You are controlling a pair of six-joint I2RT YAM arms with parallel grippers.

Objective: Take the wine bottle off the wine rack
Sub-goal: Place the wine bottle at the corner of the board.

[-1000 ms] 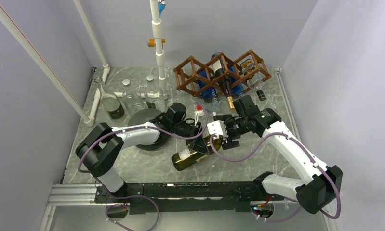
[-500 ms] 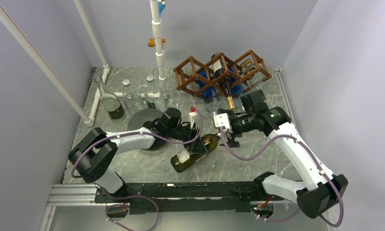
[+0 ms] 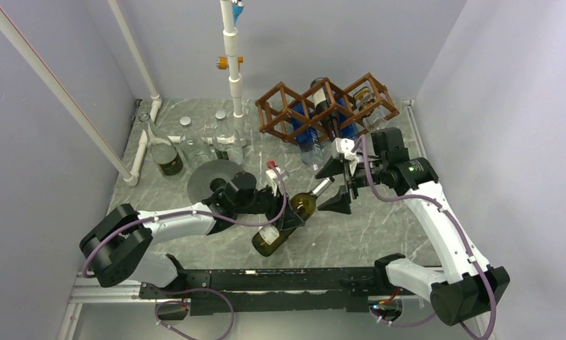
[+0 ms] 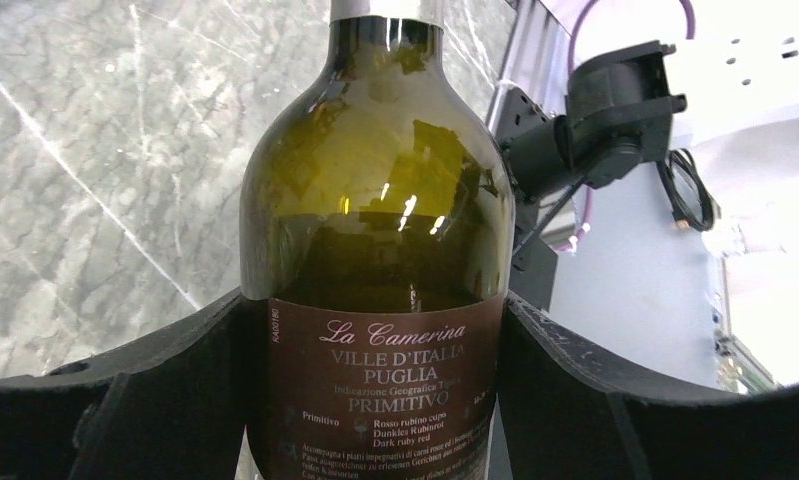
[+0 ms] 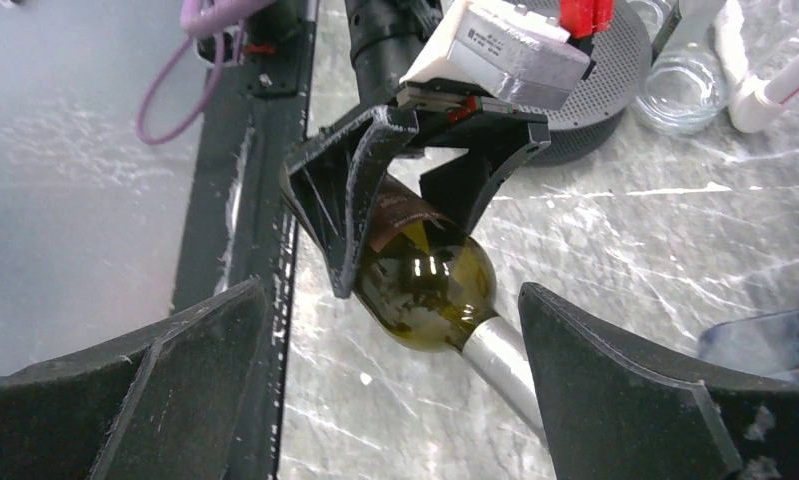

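We see a dark green glass wine bottle [image 4: 375,220] with brown label pinched in the left gripper [image 4: 375,305], neck toward half past one.

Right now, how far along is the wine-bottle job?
Done: the dark green glass wine bottle is clear of the brown wooden lattice rack. In hand: the left gripper clamps its body; the right gripper stands open by the neck. To do: probably setting it down.

Grey marble table [image 3: 379,234]; wine rack [image 3: 296,107], jars [image 3: 168,157], perhaps a disc [image 3: 205,178].
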